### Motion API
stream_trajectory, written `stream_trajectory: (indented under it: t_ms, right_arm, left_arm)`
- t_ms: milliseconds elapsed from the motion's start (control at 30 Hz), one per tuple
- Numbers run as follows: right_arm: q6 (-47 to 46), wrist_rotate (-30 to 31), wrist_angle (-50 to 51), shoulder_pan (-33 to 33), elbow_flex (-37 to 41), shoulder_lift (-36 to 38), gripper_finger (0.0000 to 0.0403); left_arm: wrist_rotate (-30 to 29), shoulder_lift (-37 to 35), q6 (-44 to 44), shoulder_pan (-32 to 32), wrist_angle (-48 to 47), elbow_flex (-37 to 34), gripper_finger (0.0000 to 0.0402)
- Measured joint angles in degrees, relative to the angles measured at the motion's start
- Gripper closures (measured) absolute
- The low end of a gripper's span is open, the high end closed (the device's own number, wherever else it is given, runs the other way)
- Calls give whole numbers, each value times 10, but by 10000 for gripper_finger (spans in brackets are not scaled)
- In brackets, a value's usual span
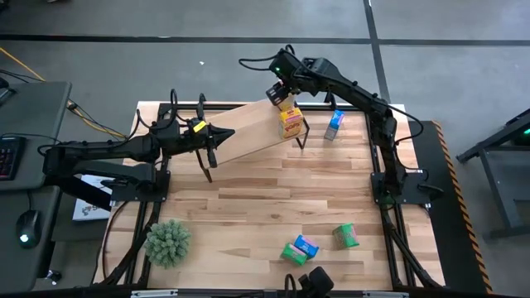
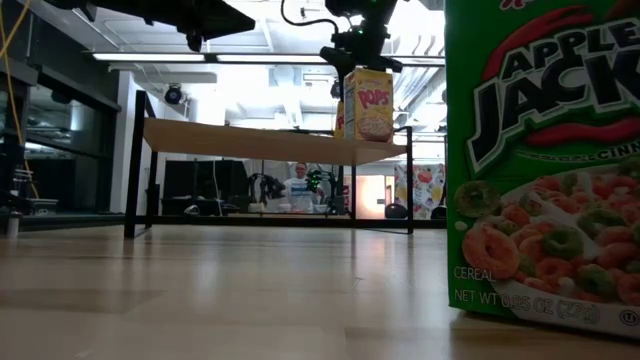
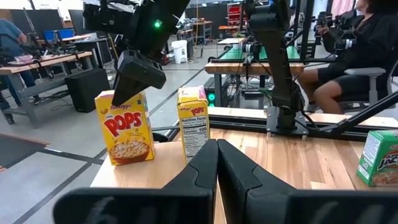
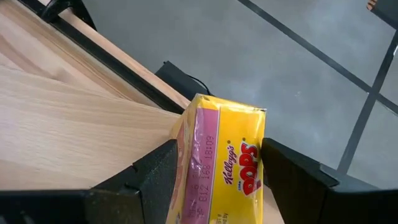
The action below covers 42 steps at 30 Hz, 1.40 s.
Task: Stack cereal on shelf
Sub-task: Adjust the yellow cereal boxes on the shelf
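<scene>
The shelf (image 1: 248, 131) is a light-wood plank on black legs at the table's far side. Two yellow Pops cartons stand upright on its right end (image 1: 290, 122); in the left wrist view they are one front-on (image 3: 127, 130) and one side-on (image 3: 194, 121). My right gripper (image 1: 281, 93) is over the front-on carton (image 4: 227, 165), part open around its top. My left gripper (image 1: 217, 141) is shut over the shelf's left part, its tips (image 3: 217, 155) pointing toward the cartons. A blue carton (image 1: 334, 124) stands on the table beside the shelf. My right gripper has the yellow Pops carton's top end (image 4: 211, 134) between the two fingers (image 4: 158, 171), coming from above and pointing down. The carton stands upright with its bottom (image 2: 372, 138) on the shelf's right end.
Near the table's front edge lie a blue-and-green carton pair (image 1: 300, 248) and a green carton (image 1: 346, 236), which fills the low view's right side (image 2: 545, 160). A spiky green plant (image 1: 168, 242) sits at the near left. People sit at desks beyond the table (image 3: 348, 56).
</scene>
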<state>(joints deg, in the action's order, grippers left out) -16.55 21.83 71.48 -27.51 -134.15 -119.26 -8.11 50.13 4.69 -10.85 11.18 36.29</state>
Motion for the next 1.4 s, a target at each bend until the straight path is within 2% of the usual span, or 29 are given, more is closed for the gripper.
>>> stream_trajectory:
  t_ms: [267,433,633,800,1100,1400]
  right_arm:
    - [7,-14,-10,2,0,0,178]
    - [77,-44,-12,5,0,0,178]
    - [151,-35,-9,6,0,0,178]
    - [124,-37,-13,6,0,0,178]
    - [274,-35,-4,6,0,0,203]
    - [463,-38,-1,7,0,0,230]
  left_arm:
    - [0,0,0,0,0,0,398]
    - [0,0,0,0,0,0,398]
    - [0,0,0,0,0,0,398]
    - [0,0,0,0,0,0,399]
    - [0,0,0,0,0,0,398]
    - [0,0,0,0,0,0,398]
